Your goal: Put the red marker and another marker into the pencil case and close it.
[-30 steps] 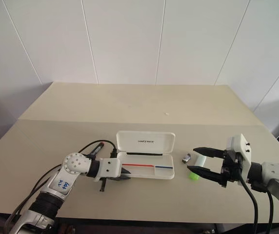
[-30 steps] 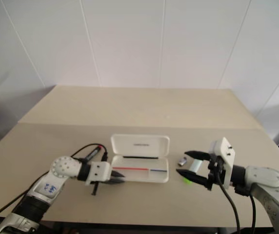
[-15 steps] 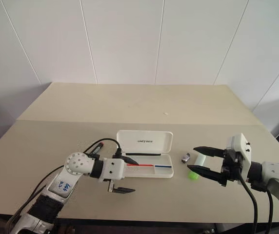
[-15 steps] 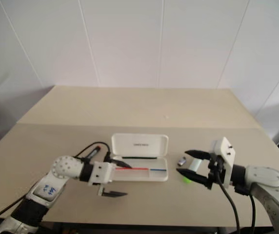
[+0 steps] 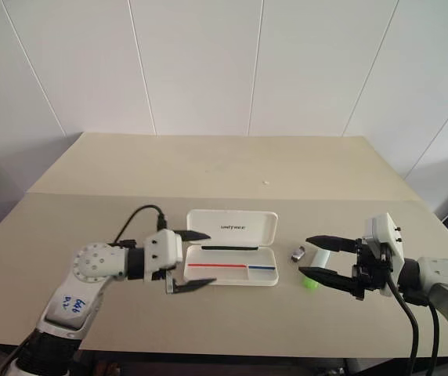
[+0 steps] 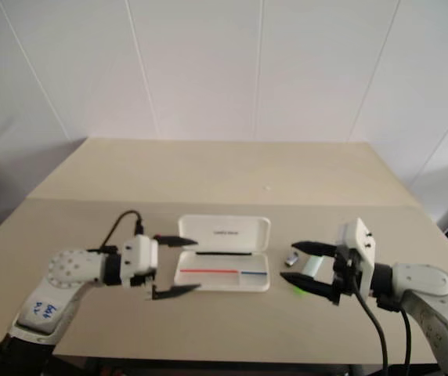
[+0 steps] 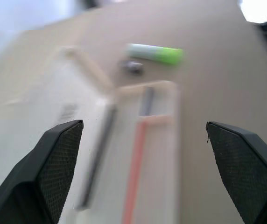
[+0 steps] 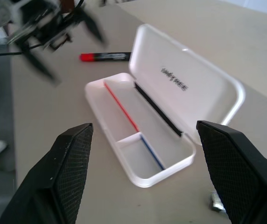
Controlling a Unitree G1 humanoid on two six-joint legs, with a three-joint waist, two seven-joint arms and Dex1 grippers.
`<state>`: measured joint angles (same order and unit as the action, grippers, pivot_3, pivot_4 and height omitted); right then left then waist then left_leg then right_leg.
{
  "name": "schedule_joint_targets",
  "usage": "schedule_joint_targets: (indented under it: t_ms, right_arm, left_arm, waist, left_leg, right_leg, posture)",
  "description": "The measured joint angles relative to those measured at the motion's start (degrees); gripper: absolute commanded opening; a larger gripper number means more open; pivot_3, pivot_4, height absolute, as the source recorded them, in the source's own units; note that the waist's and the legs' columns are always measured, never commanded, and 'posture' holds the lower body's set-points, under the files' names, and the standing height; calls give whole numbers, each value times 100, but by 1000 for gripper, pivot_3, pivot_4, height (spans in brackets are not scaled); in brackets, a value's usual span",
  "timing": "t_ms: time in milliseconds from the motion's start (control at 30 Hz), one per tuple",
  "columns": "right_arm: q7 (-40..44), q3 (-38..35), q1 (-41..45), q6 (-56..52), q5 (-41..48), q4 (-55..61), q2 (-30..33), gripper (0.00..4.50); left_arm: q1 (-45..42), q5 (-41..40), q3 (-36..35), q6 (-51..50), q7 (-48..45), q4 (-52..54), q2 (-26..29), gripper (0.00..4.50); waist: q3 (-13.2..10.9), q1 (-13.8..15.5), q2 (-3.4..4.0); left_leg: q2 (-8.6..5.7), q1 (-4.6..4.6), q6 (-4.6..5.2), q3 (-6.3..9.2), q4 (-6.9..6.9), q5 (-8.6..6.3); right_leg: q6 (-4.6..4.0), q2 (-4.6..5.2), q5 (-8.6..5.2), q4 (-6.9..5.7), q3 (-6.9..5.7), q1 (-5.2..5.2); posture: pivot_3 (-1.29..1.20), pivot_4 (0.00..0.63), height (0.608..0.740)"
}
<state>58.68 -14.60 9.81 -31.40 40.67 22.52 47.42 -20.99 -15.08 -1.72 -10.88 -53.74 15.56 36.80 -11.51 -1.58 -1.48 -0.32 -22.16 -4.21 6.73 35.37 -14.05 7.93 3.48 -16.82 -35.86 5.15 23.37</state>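
White wall panels rise behind a pale beige table (image 5: 208, 168), and two robot arms reach in over its near edge.

On the robot's left, the left gripper (image 5: 190, 261) hangs above the table with its two black fingers spread wide and nothing between them. It points across toward the case (image 5: 232, 254), just beside the case's left end. The case is a flat white hinged box lying open in the middle of the table. Its lid stands back toward the wall and its tray, with a red and a blue stripe inside, holds no marker.

The red marker (image 8: 104, 56) lies flat on the table on the far side of that left gripper, near the case's left end. Its long axis runs roughly across the case's length. From the head views the arm hides it. The left arm is clearly the nearer one to it.

On the robot's right, the right gripper (image 5: 335, 264) also hangs wide open and empty, pointing in toward the case from the other end. The green marker (image 5: 316, 268), short and thick, lies on the table between its fingers as seen from above, though I cannot tell whether they touch it. Its long axis points roughly toward the wall. A small grey object (image 5: 298, 254) sits between this marker and the case's right end.

Both markers are outside the case, so the loading has not begun.
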Motion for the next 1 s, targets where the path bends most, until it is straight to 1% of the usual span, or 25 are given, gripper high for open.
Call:
schedule_joint_targets:
  t_ms: [200,300,467,600,833,1000]
  right_arm:
    - [289,131,156,27,-114,-268,78,4500]
    - [337,257,346,76,-187,-434,78,4500]
    - [429,457,573,201,-308,-597,74,4500]
    - [437,515,581,250,-367,-697,71,4500]
    - [436,520,581,262,-407,-698,71,4500]
    - [426,519,567,260,-418,-691,71,4500]
  left_arm:
    - [22,-4,-708,-397,797,2,58,4484]
    - [22,118,-926,-724,1195,-68,221,4484]
    - [176,436,-927,-1565,1811,-321,296,4484]
    - [218,674,-780,-1966,2168,-583,244,4484]
    - [208,468,-780,-2099,2148,-1002,-62,4484]
    - [217,370,-771,-1777,1971,-1409,-198,4484]
  waist:
    - [0,0,0]
    - [0,-6,0]
    - [0,-2,0]
    - [-1,1,-1]
    - [-1,4,-1]
    - [-1,-2,-1]
  left_leg:
    - [-1,-1,0,-1,0,0]
    - [0,1,0,0,-1,0]
    - [-1,-1,0,0,-1,0]
    - [-1,-2,0,1,-3,0]
    - [-1,-2,0,0,-3,0]
    - [0,-1,-1,-2,-3,0]
  right_leg:
    - [0,1,0,3,0,0]
    - [0,-2,0,2,-1,1]
    - [0,0,0,4,-1,0]
    - [0,0,0,4,-2,2]
    - [0,1,0,5,-2,1]
    - [-1,1,1,6,-1,2]
  posture:
    - [0,150,740]
    - [0,150,740]
    - [0,150,740]
    - [0,150,740]
    - [0,150,740]
    - [0,150,740]
